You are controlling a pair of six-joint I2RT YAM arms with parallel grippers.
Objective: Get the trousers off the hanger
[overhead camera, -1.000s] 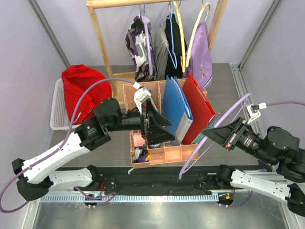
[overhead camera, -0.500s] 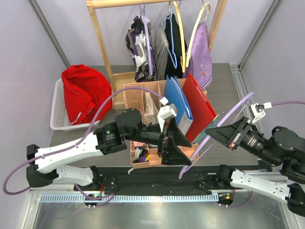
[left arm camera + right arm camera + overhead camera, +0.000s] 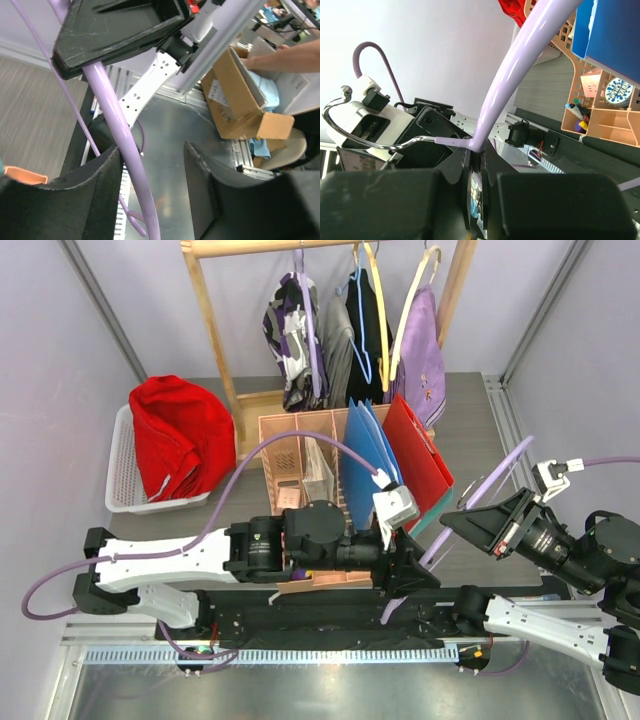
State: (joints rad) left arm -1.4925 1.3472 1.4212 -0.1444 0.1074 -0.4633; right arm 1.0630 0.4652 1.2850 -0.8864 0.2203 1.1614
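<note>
The red trousers (image 3: 180,435) lie bunched in the white basket (image 3: 122,465) at the left, off the hanger. They show as a red edge in the right wrist view (image 3: 512,10). My right gripper (image 3: 455,523) is shut on the lavender hanger (image 3: 500,468) at its neck (image 3: 480,150) and holds it above the front right of the table. My left gripper (image 3: 420,575) is open around the hanger's lower arm (image 3: 117,145). The arm rests against one finger (image 3: 95,190) and stands apart from the other finger (image 3: 210,190).
A pink desk organiser (image 3: 300,455) with a blue folder (image 3: 365,465) and a red folder (image 3: 415,465) stands mid-table. A wooden rack (image 3: 210,330) at the back carries several hung garments. Both arms crowd the front right.
My left arm swung right, from over the organiser to the hanger's lower arm, below my right gripper. My right gripper kept hold of the hanger and drifted slightly right.
</note>
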